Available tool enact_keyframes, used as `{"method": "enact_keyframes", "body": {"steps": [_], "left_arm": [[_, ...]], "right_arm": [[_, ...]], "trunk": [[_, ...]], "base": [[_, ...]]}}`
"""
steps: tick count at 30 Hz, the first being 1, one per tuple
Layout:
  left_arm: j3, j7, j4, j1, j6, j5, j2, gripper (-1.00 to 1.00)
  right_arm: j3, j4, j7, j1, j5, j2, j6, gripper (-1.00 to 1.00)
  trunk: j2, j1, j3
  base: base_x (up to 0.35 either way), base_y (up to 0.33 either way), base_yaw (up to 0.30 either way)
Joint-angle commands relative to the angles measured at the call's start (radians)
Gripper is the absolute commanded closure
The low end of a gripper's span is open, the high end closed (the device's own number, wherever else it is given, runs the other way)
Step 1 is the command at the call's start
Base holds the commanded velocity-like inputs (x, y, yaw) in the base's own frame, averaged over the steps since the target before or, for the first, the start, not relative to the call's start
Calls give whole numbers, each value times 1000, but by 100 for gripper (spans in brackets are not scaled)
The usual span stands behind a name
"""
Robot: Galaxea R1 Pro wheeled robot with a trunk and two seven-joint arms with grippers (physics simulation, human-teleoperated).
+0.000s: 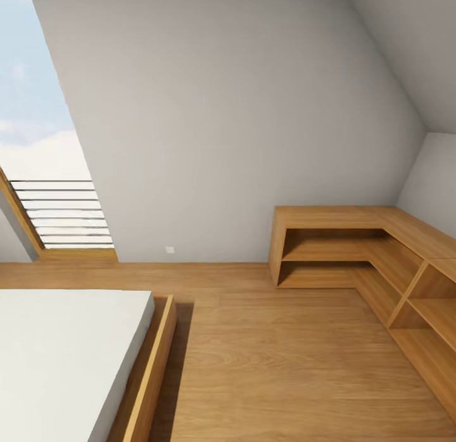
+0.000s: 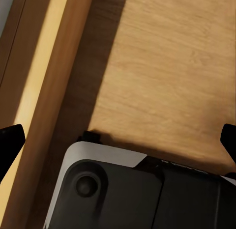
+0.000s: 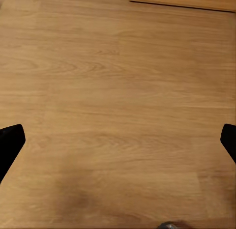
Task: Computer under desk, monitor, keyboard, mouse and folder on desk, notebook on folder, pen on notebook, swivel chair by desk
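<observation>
Head view: wood floor (image 1: 278, 359), bed (image 1: 63, 359), corner shelving (image 1: 380, 252); both end effectors spread, empty.

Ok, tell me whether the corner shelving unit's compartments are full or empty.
Empty, as far as visible: the light-wood shelving unit shows bare boards in every open compartment facing the head camera. The part running off the picture's right edge cannot be judged.

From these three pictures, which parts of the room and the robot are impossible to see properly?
- Bed, head view: cut off by the left and bottom edges.
- Shelving unit, head view: its right end leaves the frame.
- Left gripper and right gripper, wrist views: fingertips show at the picture edges, wide apart; the rest is cut off.
</observation>
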Motion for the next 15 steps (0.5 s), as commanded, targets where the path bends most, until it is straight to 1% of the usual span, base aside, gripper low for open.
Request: {"method": "enact_keyframes", "body": {"steps": [1, 6, 15], "left_arm": [[5, -7, -3, 0, 8, 6, -1, -100], [5, -7, -3, 0, 8, 6, -2, -100], [3, -7, -3, 0, 8, 6, -2, -100]], "right_arm": [[8, 0, -10, -1, 0, 0, 0, -100], [9, 0, -10, -1, 0, 0, -1, -100], [9, 0, -10, -1, 0, 0, -1, -100]], "trunk": [[-1, 1, -1], [-1, 1, -1], [-1, 1, -1]], "base": [[203, -1, 0], [261, 0, 0], [313, 0, 0]]}}
